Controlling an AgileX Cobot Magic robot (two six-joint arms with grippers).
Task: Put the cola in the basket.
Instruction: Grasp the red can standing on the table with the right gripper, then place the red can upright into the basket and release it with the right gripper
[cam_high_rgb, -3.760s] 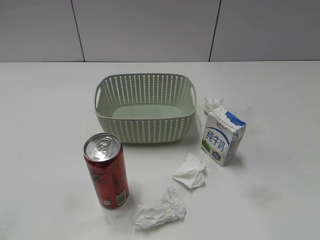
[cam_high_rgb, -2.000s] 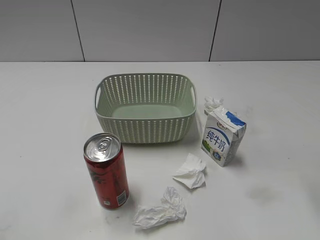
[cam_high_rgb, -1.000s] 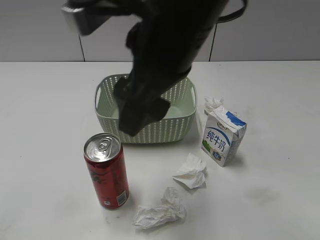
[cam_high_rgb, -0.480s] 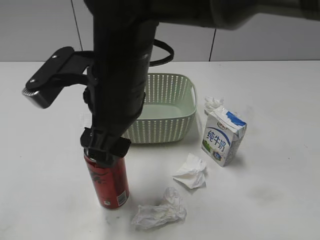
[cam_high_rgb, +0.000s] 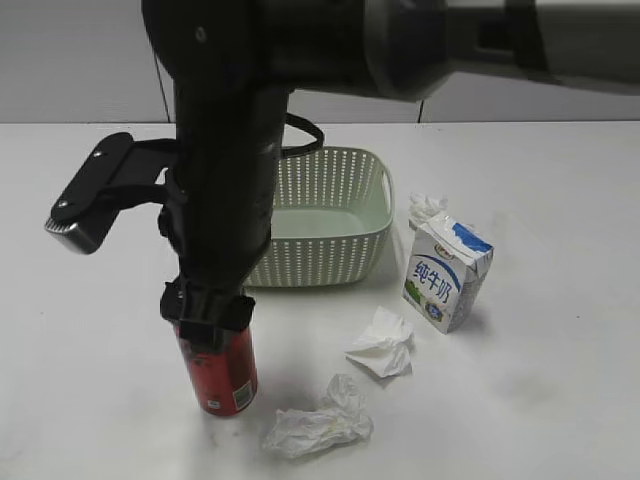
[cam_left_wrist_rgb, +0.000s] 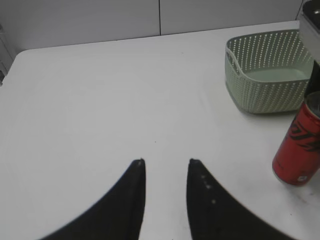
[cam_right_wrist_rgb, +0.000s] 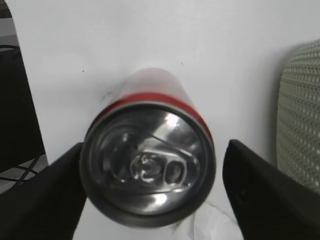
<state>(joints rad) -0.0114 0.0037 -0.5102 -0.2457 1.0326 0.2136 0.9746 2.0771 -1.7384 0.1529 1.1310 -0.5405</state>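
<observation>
On the counter (cam_high_rgb: 560, 200), the cola (cam_high_rgb: 222, 375) is standing upright in front of the basket (cam_high_rgb: 340, 215), which is holding nothing, so the transfer is not yet done. The right gripper (cam_right_wrist_rgb: 150, 172) is straddling the can top with jaws apart, one finger (cam_right_wrist_rgb: 260, 192) showing a gap; closing, lifting and placing are remaining. The left gripper (cam_left_wrist_rgb: 166, 162) is hovering partly open.

Even, diffuse lighting is seen throughout; only faint shadows are cast beside the cola (cam_high_rgb: 222, 375) and basket (cam_high_rgb: 325, 225). Glare is caught on the cola's silver top (cam_right_wrist_rgb: 150, 162). The nearby gripper fingers (cam_right_wrist_rgb: 42, 192) are rendered dark and soft-edged.
</observation>
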